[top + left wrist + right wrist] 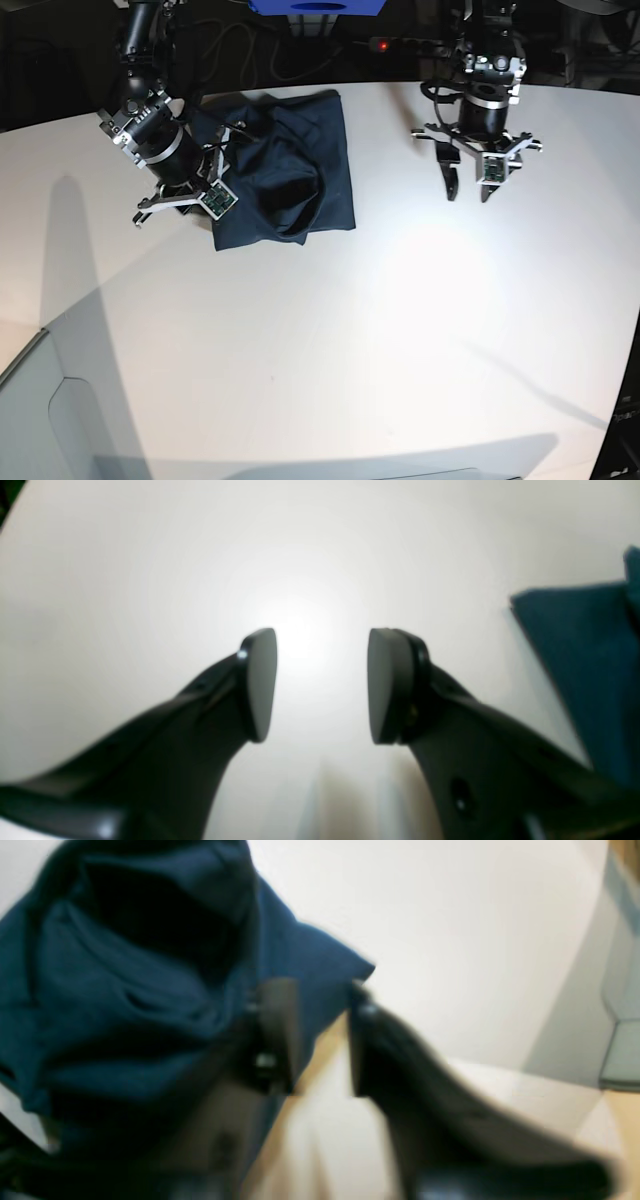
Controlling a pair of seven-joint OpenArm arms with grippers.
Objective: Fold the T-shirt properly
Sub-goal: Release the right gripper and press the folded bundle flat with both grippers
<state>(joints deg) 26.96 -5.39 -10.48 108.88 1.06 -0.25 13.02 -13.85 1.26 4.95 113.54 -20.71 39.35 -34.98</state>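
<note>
Nearest, a broad white table (400, 330), bare across its near half.

Farther back on the left, the dark navy T-shirt (290, 170), lying on the table as a rumpled, roughly rectangular bundle with a deep hollow of folds in its middle.

Just beside the T-shirt's left edge, well above the cloth, the right gripper (180, 205). From its wrist camera, blurred: fingers (277, 1035) standing apart with a gap between them, the blue cloth below filling the left half of the view. No cloth is pinched.

On the scene's right, well apart from the T-shirt, the left gripper (468, 190), pointing down over bare table. From its wrist camera: fingers (260, 680) wide apart, nothing between the pads, only the bright tabletop below; an edge of blue cloth at the far right of that view.

At the far edge, dark cables (240, 50), a small red light (381, 44) and part of a blue object (318, 6).
</note>
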